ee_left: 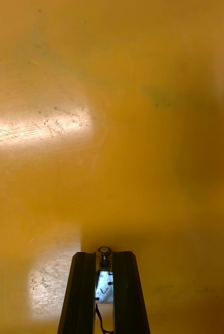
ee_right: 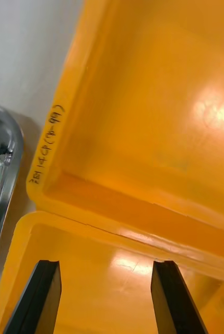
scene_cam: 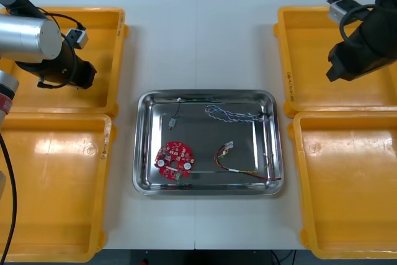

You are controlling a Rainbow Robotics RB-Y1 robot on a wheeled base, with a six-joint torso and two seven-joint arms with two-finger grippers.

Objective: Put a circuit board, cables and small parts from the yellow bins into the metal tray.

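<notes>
One light table (scene_cam: 198, 41) carries everything. Four yellow plastic bins: two along the table's left edge, far (scene_cam: 102, 41) and near (scene_cam: 56, 203), and two along its right edge, far (scene_cam: 310, 60) and near (scene_cam: 347, 203). One shiny rectangular metal tray (scene_cam: 201, 138) sits mid-table between the bin pairs, apart from all four. Two grippers. The left gripper (ee_left: 104, 260) is over the far left bin, toward that bin's near right corner. Its black fingers (ee_left: 83, 292) are pressed close, pinching one small silver metal part (ee_left: 105, 255) that trails a thin black lead, with orange bin floor just beyond the tips. The right gripper (ee_right: 104, 271) hangs over the far right bin, close to the wall facing the tray. Its two fingers (ee_right: 41, 295) are spread wide with nothing between them, above that bin's floor, and the tray rim shows past the bin walls. Inside the tray: one round red circuit board (scene_cam: 175, 160) in the near left corner; one twisted blue and white cable (scene_cam: 236, 114) toward the far right corner; one red and yellow cable (scene_cam: 245, 167) with a white plug, running to the near right corner; another small silver metal part on a thin black lead (scene_cam: 171, 122) toward the far left corner. Tray count: one board, two cables, one small part; one more part is in the left fingers.
</notes>
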